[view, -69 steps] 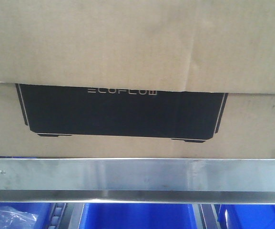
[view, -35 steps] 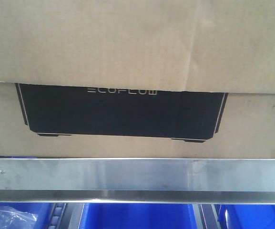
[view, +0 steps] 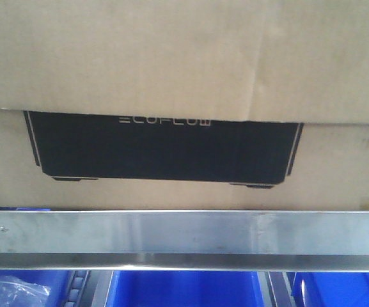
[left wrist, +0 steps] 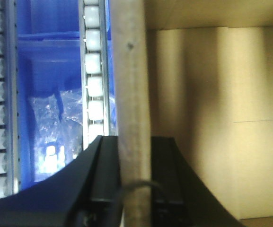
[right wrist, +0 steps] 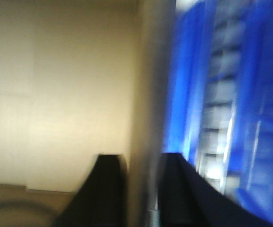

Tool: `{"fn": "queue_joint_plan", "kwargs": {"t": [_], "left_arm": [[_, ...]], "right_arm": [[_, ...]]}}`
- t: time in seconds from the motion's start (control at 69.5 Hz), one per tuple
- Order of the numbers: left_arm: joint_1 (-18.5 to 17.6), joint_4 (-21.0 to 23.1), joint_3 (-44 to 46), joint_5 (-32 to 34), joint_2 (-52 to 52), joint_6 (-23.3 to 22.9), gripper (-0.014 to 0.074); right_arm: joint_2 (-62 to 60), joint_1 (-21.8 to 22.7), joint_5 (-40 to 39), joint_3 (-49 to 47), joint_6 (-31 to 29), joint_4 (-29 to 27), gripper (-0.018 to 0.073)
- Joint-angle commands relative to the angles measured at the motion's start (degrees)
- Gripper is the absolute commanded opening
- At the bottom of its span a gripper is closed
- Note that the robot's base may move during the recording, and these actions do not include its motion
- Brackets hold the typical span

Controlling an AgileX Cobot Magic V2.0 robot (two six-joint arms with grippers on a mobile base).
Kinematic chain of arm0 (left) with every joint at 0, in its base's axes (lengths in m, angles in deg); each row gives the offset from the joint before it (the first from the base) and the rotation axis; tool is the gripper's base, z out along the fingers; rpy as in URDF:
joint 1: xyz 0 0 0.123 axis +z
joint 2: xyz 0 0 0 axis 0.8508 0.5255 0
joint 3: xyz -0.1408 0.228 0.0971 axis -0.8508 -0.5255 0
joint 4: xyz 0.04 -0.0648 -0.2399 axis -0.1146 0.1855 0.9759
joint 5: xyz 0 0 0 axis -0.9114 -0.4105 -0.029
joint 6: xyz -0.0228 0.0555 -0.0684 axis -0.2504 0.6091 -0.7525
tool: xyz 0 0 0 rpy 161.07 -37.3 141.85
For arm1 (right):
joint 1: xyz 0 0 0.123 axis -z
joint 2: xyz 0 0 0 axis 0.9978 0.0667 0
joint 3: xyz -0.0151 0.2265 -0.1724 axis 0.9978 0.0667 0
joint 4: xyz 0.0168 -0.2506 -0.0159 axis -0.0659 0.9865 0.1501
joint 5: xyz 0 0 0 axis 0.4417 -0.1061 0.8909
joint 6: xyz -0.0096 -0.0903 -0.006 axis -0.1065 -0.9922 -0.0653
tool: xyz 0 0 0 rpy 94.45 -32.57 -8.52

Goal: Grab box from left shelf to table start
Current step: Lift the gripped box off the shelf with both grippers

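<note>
So, a pinch on each end, ready for a level lift.
My left fingers (left wrist: 105,163) clamp one end wall of the box (view: 171,64). My right fingers (right wrist: 110,177), blurred, seem to clamp the opposite wall, so I judge it can come out without tipping. It lies just behind the front rail of the left shelf (view: 184,233), long axis along that rail, ECOFLOW face outward.

The brown corrugated cardboard box (view: 171,51) sits upright on the left shelf (view: 184,233), directly behind its brushed-steel front rail. Its front shows a black panel (view: 165,150) with a thin white outline and white "ECOFLOW" lettering, the top edge covered by a cardboard flap. Rows of white rollers (left wrist: 94,85) run alongside the box's side wall.
</note>
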Motion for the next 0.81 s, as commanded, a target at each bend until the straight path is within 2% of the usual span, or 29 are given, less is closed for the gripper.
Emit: {"fn": "queue_joint_plan", "kwargs": {"t": [0.0,0.201,0.317,0.561,0.792], "left_arm": [[-0.36,1.71,1.42,1.83,-1.79,0.25,-0.0102],[-0.36,1.71,1.42,1.83,-1.79,0.25,-0.0102],[-0.36,1.71,1.42,1.94,-1.69,0.25,-0.0102],[-0.36,-1.61,1.51,2.37,-2.51,0.25,-0.0097],[-0.36,-1.61,1.55,1.3,-7.07,-1.32,-0.0097]], "right_arm": [[-1.07,0.22,-1.25,-1.1,-0.4,0.86,0.0095],[-1.13,0.22,-0.87,-1.1,-0.4,0.86,0.0094],[-1.13,0.22,-0.74,-1.1,-0.4,0.86,0.005],[-2.65,0.22,-0.4,-1.1,-0.4,0.86,0.006],[-7.21,0.1,-0.54,-1.1,-0.36,0.86,0.006]]}}
